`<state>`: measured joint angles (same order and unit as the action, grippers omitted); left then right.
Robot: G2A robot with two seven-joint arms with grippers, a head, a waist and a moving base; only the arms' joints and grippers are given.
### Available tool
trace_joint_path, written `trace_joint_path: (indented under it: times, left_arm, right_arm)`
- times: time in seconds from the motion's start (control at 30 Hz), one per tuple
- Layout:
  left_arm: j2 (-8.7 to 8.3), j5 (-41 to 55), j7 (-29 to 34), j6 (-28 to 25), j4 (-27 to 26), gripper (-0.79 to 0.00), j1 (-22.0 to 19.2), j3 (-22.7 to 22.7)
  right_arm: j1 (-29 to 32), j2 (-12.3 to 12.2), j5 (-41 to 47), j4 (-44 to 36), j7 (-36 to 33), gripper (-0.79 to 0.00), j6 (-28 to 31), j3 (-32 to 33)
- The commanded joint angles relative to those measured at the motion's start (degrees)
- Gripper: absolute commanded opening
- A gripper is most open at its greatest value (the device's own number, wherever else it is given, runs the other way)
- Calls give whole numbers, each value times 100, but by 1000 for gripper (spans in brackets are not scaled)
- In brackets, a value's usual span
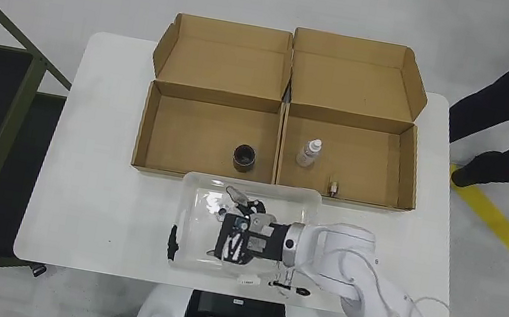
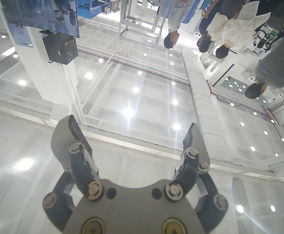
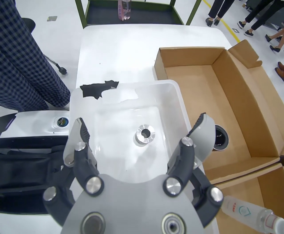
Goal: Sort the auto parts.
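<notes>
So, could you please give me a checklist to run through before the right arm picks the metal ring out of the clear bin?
1. Right end effector open: ok.
2. Metal ring lies flat on the floor of the clear bin, apart from its walls: ok.
3. Nothing on or against the ring: ok.
4. Cardboard box holding the black cylinder is open: ok.
5. Correct box for the ring: cannot tell.
6. Left end effector open, holding nothing: ok.
</notes>
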<state>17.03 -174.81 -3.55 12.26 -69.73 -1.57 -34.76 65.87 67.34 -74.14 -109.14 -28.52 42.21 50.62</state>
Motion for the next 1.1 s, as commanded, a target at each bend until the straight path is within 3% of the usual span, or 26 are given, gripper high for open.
trace_joint_path:
  times: [0.0,0.93,1.07]
  left_arm:
    - [0,0,0,0,0,0,0,0]
    - [0,0,0,0,0,0,0,0]
    - [0,0,0,0,0,0,0,0]
  right_arm:
    - [-59,19,-33,134,11,-74,-23,-86]
    - [-862,312,-394,1584,40,-206,-381,-827]
    - [-928,352,-382,1694,46,-311,-407,-893]
